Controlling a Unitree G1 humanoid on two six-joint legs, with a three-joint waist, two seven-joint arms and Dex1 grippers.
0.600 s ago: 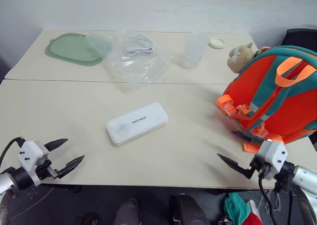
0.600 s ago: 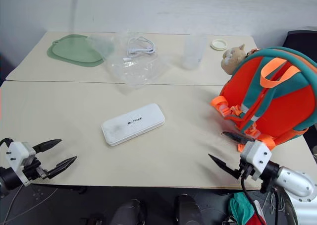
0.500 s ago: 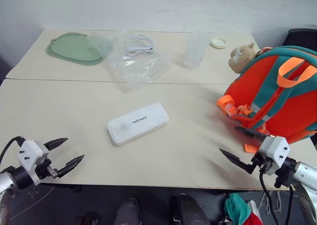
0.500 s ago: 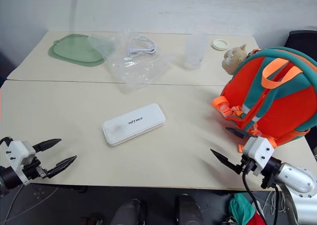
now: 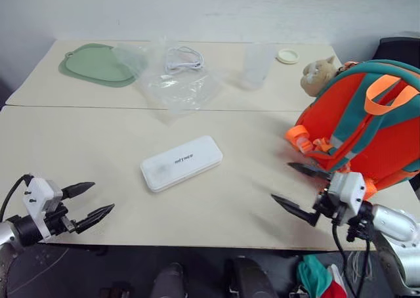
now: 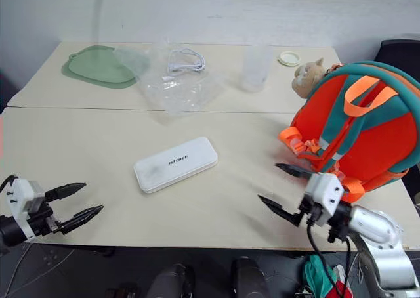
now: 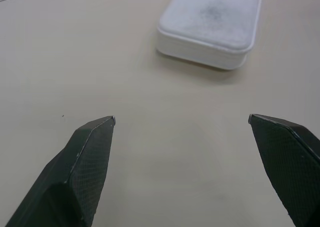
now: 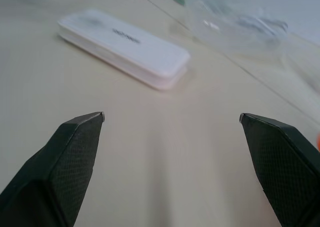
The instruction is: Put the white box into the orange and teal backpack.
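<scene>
**Both grippers spread and empty; white box lying untouched mid-table**

Lying flat on the near beige table [image 5: 79, 153], the white box [image 5: 182, 163] is sitting at a slant, dark lettering facing up, roughly midway between the two arms and touching neither. The left gripper [image 5: 92, 202] is hovering over the near left edge of the table with its two black fingers standing wide apart and nothing between them; in the left wrist view the box [image 7: 212, 24] is showing ahead of the fingertips [image 7: 97, 137], well clear of them. The right gripper [image 5: 294, 189] is hovering over the near right part of the table, its fingers likewise spread wide and holding nothing, pointing toward the box; the right wrist view is showing the box [image 8: 125, 47] ahead with bare tabletop in between.

The orange and teal backpack [image 5: 367, 124] is standing upright at the right edge of the table, just behind the right gripper, with a tan plush charm [image 5: 318, 75] resting against its top left side.

On the far table: a green mat [image 5: 95, 65] at the left, a clear plastic bag [image 5: 174, 81] with a white cable [image 5: 184, 60] at its far side, a clear cup [image 5: 257, 65], and a small round lid [image 5: 287, 56].
</scene>
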